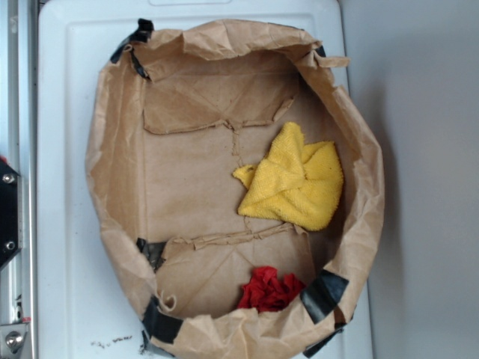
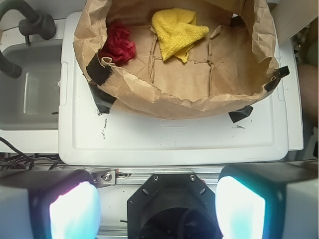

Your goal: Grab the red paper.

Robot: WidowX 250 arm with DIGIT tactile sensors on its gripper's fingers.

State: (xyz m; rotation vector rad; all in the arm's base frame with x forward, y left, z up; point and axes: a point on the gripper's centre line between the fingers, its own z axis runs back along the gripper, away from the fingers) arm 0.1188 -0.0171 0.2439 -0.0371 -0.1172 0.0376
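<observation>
Red paper (image 2: 118, 43) is seen upper left in the wrist view, inside the brown bag (image 2: 164, 97), well apart from the gripper (image 2: 158, 209), whose fingers (image 2: 75, 211) are spread apart along the bottom edge.

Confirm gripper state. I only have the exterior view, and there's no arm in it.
Observer: In the wrist view the gripper has its jaws wide open, with nothing between them.
Operator: Is it over the red paper?
Observer: No. It sits outside the brown paper bag, and the red paper lies inside at one end.
Operator: Anything beside the bag?
Observer: A grey sink, on the red paper's side.
</observation>
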